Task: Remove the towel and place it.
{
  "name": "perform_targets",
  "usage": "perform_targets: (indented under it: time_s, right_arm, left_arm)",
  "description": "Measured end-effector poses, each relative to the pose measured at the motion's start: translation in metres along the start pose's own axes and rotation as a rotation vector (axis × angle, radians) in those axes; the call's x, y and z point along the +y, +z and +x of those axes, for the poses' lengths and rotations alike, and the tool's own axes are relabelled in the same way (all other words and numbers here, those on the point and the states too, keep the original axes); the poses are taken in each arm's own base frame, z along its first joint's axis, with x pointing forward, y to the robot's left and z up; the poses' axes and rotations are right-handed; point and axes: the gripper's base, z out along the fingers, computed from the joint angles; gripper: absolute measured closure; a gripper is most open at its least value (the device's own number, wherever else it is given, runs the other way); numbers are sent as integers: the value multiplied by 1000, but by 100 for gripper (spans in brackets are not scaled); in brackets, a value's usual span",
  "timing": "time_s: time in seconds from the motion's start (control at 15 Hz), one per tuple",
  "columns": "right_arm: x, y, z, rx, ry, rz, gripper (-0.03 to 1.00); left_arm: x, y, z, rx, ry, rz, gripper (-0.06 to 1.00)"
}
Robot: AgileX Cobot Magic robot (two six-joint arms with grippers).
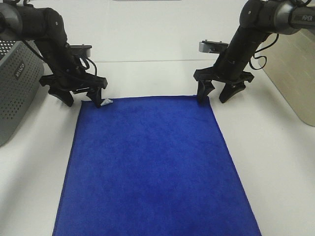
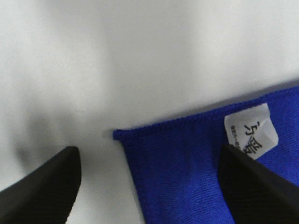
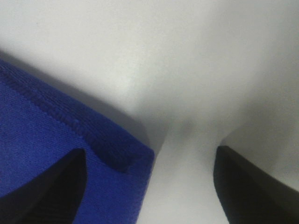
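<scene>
The royal-blue towel point(image 1: 152, 167) lies spread flat on the white table point(image 1: 147, 73), reaching from mid-table to the near edge of the high view. Its small white tag point(image 1: 106, 102) sits at the far left corner. My left gripper point(image 1: 83, 101) is open and straddles that corner; in the left wrist view the towel's corner lies between the two dark fingers point(image 2: 42, 186), and its tag at the tip of the right one. My right gripper point(image 1: 215, 97) is open over the far right corner, which shows as the towel's hemmed edge point(image 3: 60, 135) in the right wrist view. Neither gripper holds anything.
A grey perforated basket point(image 1: 15, 83) stands at the left edge of the table, close behind the left arm. A pale panel point(image 1: 295, 73) stands at the right. Bare white table lies beyond the towel and along both of its sides.
</scene>
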Motion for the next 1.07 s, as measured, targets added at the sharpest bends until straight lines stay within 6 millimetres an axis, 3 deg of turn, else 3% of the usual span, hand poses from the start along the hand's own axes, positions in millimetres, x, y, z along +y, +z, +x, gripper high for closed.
perform_targets:
  time_s: [0.33, 0.6, 0.93, 1.07]
  right_arm:
    - [2, 0, 0, -1, 8, -22, 22]
    - [4, 0, -1, -7, -1, -46, 23]
    - [8, 4, -3, -38, 16, -110, 39]
    - [7, 7, -4, -48, 19, -107, 56]
  left_arm:
    - [-4, 0, -1, -2, 27, 42, 18]
    - [-18, 2, 0, -3, 55, 70, 25]
    - [-47, 8, 2, -18, 95, 98, 39]
    - [-47, 9, 2, -20, 94, 98, 51]
